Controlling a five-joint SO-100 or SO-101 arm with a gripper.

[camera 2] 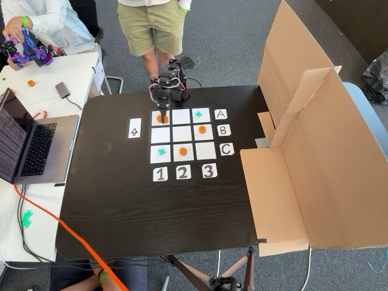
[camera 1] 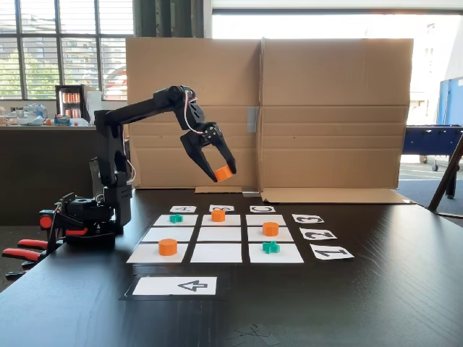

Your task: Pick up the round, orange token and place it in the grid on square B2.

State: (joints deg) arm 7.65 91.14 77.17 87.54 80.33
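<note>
The round, orange token (camera 1: 223,173) is being held clamped in the gripper (camera 1: 223,172) above the grid (camera 1: 218,234); from above, this height is being hidden

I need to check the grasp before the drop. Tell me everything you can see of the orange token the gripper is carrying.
The round, orange token is a small, short, bright-orange puck that looks like plastic. It sits tilted between the fingertips of the black gripper, clamped on both sides and touching nothing else. In the side fixed view it hangs in the air above the grid's far row, in front of the cardboard wall.
</note>
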